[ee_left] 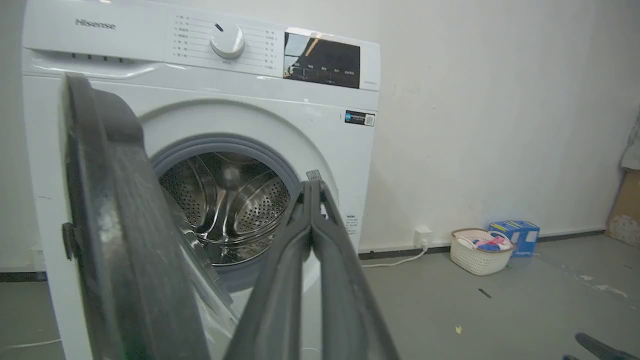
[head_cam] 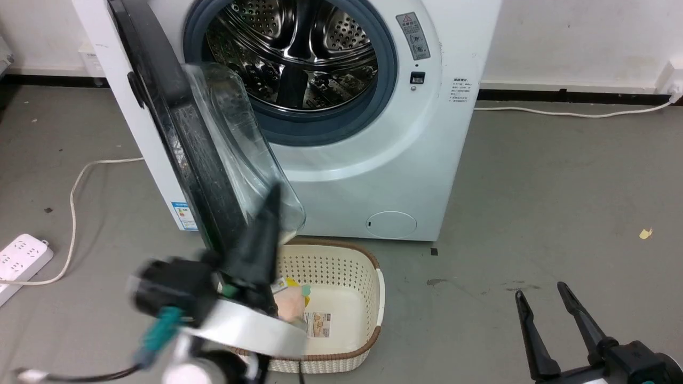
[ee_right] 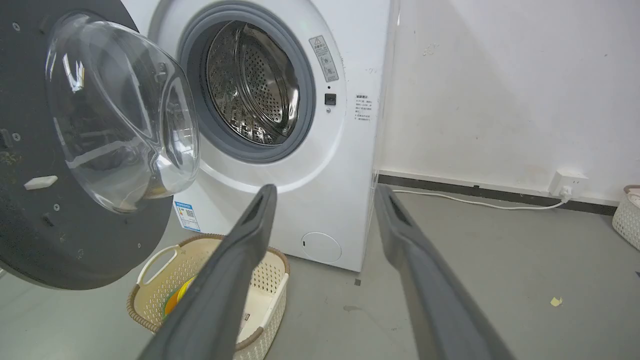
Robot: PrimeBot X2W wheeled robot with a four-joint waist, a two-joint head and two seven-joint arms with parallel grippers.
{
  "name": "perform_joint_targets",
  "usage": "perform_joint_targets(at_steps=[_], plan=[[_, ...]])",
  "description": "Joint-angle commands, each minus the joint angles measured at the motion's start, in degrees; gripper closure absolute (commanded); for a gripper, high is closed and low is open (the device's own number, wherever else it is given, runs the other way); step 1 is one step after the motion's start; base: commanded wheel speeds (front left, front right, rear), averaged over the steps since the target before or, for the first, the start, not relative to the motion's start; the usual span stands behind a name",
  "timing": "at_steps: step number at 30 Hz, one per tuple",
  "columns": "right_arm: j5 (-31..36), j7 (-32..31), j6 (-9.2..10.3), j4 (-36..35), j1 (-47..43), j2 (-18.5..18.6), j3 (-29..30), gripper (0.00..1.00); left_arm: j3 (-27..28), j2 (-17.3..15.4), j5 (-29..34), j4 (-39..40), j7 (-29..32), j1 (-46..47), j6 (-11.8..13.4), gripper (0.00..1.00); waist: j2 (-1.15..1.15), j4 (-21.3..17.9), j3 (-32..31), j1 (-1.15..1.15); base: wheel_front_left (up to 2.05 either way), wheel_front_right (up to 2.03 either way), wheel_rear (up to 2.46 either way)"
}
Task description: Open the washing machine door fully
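Both fingers of the left tool [head_cam: 273,198] are pressed together with nothing between them. They rise, blurred in the head view, right at the lower rim of the washing machine door [head_cam: 179,144]. Whether they touch it, there's no telling from here.

From the left edge now: a white power strip [head_cam: 21,258] lies on the grey floor [head_cam: 533,202], its cable [head_cam: 73,197] curling toward the washing machine [head_cam: 405,160]. Next comes the door itself, swung well out from the front on its left-hand hinge and edge-on to the head camera. Its black frame faces outward and the clear glass bowl [head_cam: 240,133] bulges back toward the opening. Past it, the grey rubber seal [head_cam: 325,130] rings the steel perforated drum [head_cam: 299,53], wide open to view.

Down low there's a blue label sticker [head_cam: 184,216] at the machine's left corner and a small round cap [head_cam: 391,224] further right. On the floor just in front sits a cream perforated basket [head_cam: 331,264] with a brown rim, directly under the door's lower edge, and a yellow and pale packet [head_cam: 291,304] lies inside it.

Moving right, a white cord [head_cam: 560,113] runs along the skirting to a wall socket [head_cam: 673,85], and a yellow scrap [head_cam: 645,233] lies on the floor. At the lower right is the right tool [head_cam: 541,293], fingers spread wide apart, holding nothing, well clear of the machine.
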State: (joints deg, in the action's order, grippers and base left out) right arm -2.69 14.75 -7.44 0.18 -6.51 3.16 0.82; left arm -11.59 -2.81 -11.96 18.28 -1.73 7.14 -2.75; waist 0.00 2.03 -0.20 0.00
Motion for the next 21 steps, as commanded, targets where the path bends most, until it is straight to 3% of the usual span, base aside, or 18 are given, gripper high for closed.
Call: perform_joint_targets(at_steps=[1, 7, 13, 21], plan=[[-0.35, 0.25, -0.05, 0.15, 0.85, -0.28, 0.04, 0.00, -1.06, -0.11, -0.17, -1.33, 1.03, -1.09, -0.29, 1.00, 0.00, 0.02, 0.14, 0.00, 0.00, 0.00, 0.00], [-0.81, 0.25, -0.05, 0.26, 1.55, -0.28, -0.30, 0.00, -5.49, -0.09, -3.24, -11.17, 3.82, -2.86, 1.57, 1.00, 0.00, -0.21, 1.09, 0.00, 0.00, 0.00, 0.00], [-1.08, 0.25, -0.05, 0.54, 1.87, -0.28, -0.46, 0.00, -5.20, -0.08, -3.98, -20.38, 3.06, -2.74, 3.67, 1.00, 0.00, -0.67, 1.88, 0.00, 0.00, 0.00, 0.00], [-1.44, 0.25, -0.05, 0.85, 1.78, -0.28, -0.10, 0.00, -4.88, -0.15, -4.19, -26.12, -0.20, -2.15, 4.21, 1.00, 0.00, 0.36, 2.08, 0.00, 0.00, 0.00, 0.00]])
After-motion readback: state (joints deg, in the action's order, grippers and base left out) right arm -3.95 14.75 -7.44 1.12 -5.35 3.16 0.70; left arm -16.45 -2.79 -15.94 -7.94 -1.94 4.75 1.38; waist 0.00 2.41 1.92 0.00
